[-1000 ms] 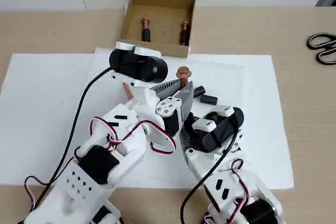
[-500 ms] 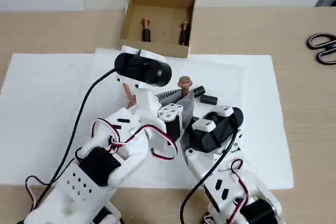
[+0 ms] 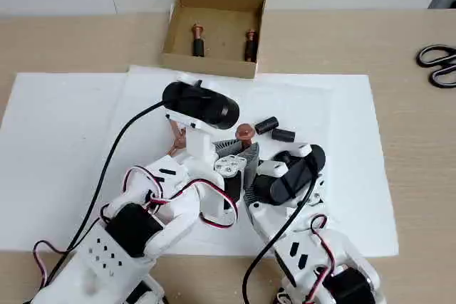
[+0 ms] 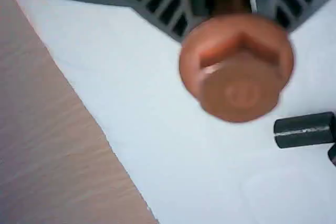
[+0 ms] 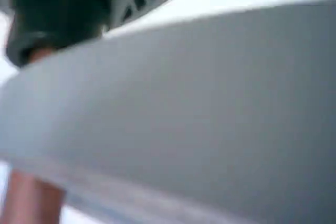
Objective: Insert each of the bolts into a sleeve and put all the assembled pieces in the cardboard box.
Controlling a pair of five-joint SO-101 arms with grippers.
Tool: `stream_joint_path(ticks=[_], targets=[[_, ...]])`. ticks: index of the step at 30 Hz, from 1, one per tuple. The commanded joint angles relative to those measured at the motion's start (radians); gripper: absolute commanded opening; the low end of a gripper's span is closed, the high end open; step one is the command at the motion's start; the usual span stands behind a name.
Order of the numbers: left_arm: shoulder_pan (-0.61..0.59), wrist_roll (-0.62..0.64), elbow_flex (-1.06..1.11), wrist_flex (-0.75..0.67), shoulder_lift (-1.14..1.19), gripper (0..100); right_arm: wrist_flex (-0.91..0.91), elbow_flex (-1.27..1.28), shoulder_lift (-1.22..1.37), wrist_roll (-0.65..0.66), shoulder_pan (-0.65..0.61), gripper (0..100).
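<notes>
- I see my left tool (image 3: pixel 243 147) pinching a copper bolt (image 3: pixel 244 132), its head sticking out past the tips.
- A black sleeve (image 3: pixel 266 125) lies near the bolt head, on the white paper (image 3: pixel 64 147).

Coppery metal bolt (image 4: pixel 236 66), seemingly matt; smooth black sleeve (image 4: pixel 304 129); matt cardboard box (image 3: pixel 206 65).

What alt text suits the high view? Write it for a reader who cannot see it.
The left arm's gripper holds a copper bolt upright over a white sheet, with the right arm close beside it. Two loose black sleeves lie just beyond, and a cardboard box farther back holds two assembled pieces.
</notes>
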Motion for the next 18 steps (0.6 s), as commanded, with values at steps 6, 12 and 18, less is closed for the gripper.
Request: stream_joint_path(ticks=[6, 12, 18], targets=[[-0.008, -0.023, 0.012, 0.032, -0.005, 9, -0.030, -0.014, -0.012, -0.006, -0.001, 0.4], [-0.008, -0.021, -0.039, 0.091, 0.002, 18, -0.031, -0.012, -0.012, -0.005, -0.001, 0.4], [-0.068, -0.021, -0.140, 0.164, -0.005, 18, -0.031, -0.011, -0.010, -0.005, 0.002, 0.4]])
